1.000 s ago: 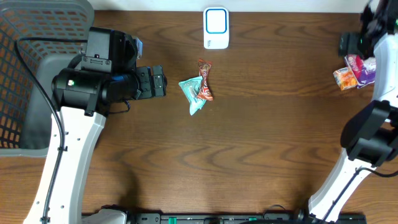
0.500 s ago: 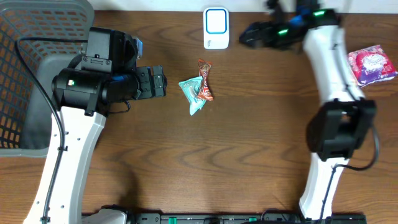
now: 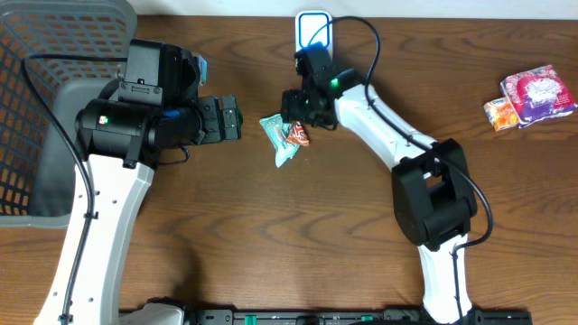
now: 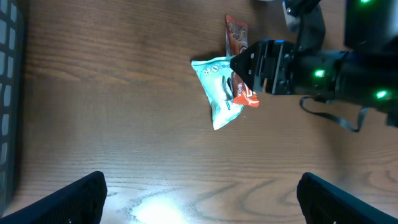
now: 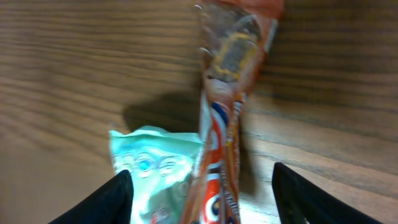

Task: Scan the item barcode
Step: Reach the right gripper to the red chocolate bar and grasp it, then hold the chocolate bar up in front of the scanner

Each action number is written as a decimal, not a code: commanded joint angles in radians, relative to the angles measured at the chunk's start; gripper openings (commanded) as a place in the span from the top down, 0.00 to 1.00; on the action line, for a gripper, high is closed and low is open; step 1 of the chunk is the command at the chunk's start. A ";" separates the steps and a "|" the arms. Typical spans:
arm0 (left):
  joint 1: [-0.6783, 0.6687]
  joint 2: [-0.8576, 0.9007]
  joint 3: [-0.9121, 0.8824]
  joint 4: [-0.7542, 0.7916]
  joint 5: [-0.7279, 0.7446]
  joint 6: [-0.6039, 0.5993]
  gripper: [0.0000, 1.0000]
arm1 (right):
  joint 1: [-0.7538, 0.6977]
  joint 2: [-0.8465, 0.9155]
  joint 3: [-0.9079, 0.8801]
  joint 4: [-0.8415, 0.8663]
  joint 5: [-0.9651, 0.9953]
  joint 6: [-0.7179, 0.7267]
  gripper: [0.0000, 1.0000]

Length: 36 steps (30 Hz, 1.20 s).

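Dark wood tabletop, overhead view: the red snack wrapper [image 3: 299, 126] lay mid-table, touching a teal packet [image 3: 279, 142], below the white scanner [image 3: 313, 41]. Over the wrapper's upper end hung the right gripper [image 3: 291, 112]. At a distance to their left, the left gripper [image 3: 237, 118] sat wide open and empty.

Left wrist view: the right gripper's tips were over the wrapper, close to where the teal packet touched it.

Right wrist view: jaws were partly open astride the wrapper, neither finger [image 5: 106, 202] touching it, nothing held.

Risk: closing here could pinch the teal packet too, or crumple the wrapper and hide its barcode from the scanner.
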 commanded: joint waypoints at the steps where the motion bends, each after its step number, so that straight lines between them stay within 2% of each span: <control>1: -0.002 0.005 -0.005 -0.003 0.011 0.020 0.02 | 0.003 -0.006 -0.051 0.027 0.117 0.066 0.39; 2: -0.002 0.005 -0.005 -0.003 0.011 0.020 0.02 | 0.003 -0.006 -0.076 0.047 0.114 0.066 0.43; 5: -0.002 0.005 -0.005 -0.003 0.011 0.020 0.02 | 0.003 -0.005 -0.119 0.090 0.101 0.074 0.48; 6: -0.002 0.005 -0.005 -0.003 0.011 0.020 0.02 | 0.003 -0.005 -0.134 0.111 0.093 0.074 0.53; 7: -0.002 0.005 -0.005 -0.003 0.011 0.020 0.02 | 0.002 -0.005 -0.149 0.135 0.077 0.074 0.66; 9: -0.002 0.005 -0.005 -0.003 0.011 0.020 0.02 | 0.002 -0.005 -0.153 0.149 0.068 0.073 0.84; 10: -0.002 0.005 -0.005 -0.003 0.011 0.020 0.02 | 0.002 -0.005 -0.153 0.154 0.064 0.073 0.96; 11: -0.002 0.005 -0.005 -0.003 0.011 0.020 0.02 | 0.000 -0.005 -0.153 0.156 0.061 0.072 0.99; 14: -0.002 0.005 -0.005 -0.003 0.011 0.020 0.02 | -0.024 -0.020 -0.135 0.146 0.051 0.057 0.99; 21: -0.002 0.005 -0.005 -0.003 0.011 0.020 0.02 | -0.118 -0.132 -0.037 0.119 0.039 -0.130 0.99; 24: -0.002 0.005 -0.005 -0.003 0.011 0.020 0.02 | -0.140 -0.167 -0.011 0.126 0.039 -0.141 0.99; 31: -0.002 0.005 -0.005 -0.003 0.011 0.020 0.02 | -0.151 -0.163 -0.009 0.305 0.040 -0.219 0.99; 36: -0.002 0.005 -0.005 -0.003 0.011 0.020 0.02 | -0.137 -0.093 -0.009 0.445 0.145 -0.245 0.99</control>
